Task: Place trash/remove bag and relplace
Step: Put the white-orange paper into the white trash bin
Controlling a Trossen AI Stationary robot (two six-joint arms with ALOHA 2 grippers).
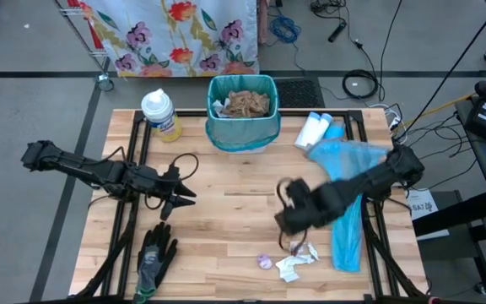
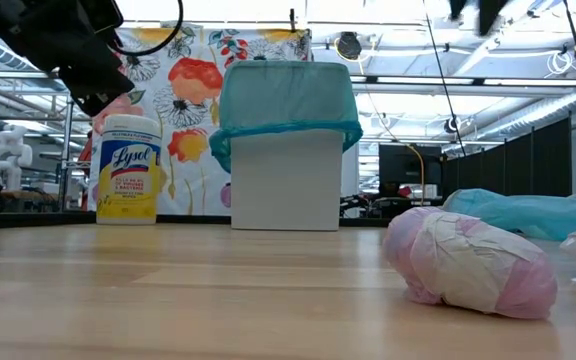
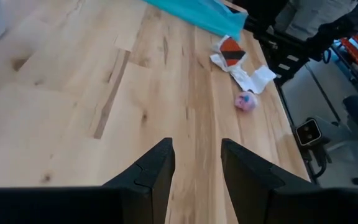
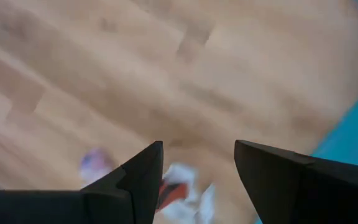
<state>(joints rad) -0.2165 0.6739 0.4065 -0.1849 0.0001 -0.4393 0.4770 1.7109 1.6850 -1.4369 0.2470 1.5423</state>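
Observation:
The trash on the table is a small pink-purple wrapper ball [image 1: 264, 262] [image 2: 468, 262] [image 3: 245, 101] and white tissue scraps [image 1: 299, 263] [image 3: 238, 65] near the front edge, right of centre. My right gripper [image 1: 294, 221] [image 4: 197, 152] hangs open high above and behind them, pointing down, touching nothing. My left gripper [image 1: 184, 196] [image 3: 196, 149] stands open and empty over the left half of the table, pointing toward the scraps. The white bin [image 1: 243, 114] [image 2: 288, 180] with its teal bag [image 2: 288, 100] stands at the far middle, holding crumpled brown paper [image 1: 247, 103].
A loose blue bag [image 1: 348, 203] [image 2: 538, 215] lies along the right side beside the scraps. White bottles [image 1: 313, 131] lie right of the bin, a Lysol tub [image 1: 160, 114] [image 2: 128, 168] stands left of it. A black-and-grey glove [image 1: 154, 257] lies front left.

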